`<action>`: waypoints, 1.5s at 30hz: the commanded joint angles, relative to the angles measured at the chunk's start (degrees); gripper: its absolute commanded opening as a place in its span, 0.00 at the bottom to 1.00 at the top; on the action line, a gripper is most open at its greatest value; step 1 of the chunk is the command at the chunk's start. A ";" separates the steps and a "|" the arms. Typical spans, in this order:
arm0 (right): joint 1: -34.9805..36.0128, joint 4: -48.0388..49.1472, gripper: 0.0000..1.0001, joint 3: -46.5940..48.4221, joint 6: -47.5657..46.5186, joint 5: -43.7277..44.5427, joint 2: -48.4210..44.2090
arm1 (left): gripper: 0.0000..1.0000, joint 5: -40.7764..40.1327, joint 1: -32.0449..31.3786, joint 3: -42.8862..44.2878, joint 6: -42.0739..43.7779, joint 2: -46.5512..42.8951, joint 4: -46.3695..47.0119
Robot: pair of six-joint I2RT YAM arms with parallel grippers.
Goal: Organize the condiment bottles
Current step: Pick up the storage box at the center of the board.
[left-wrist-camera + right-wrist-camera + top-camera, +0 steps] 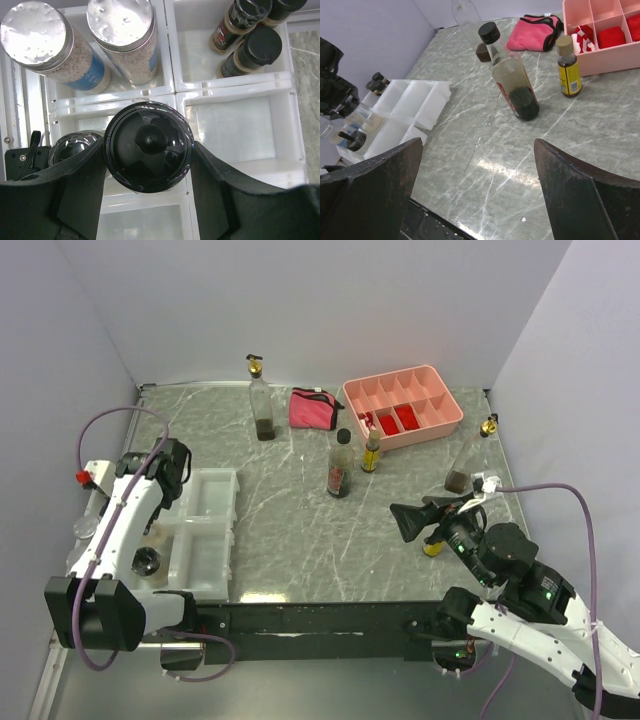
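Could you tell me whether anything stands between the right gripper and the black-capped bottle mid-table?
Nothing visible does: only bare table lies between the open right gripper and the black-capped bottle.

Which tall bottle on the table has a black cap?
The middle bottle, beside the small yellow bottle; the back-left bottle and the right-edge bottle carry gold tops.

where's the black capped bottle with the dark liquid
Top view: the black-capped bottle stands mid-table, just left of the small yellow bottle, in front of the pink tray.
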 commanded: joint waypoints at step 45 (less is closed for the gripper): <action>-0.21 -2.01 1.00 0.16 2.37 -3.71 -0.04 | 0.99 28.32 -0.51 -8.21 50.20 -19.78 61.36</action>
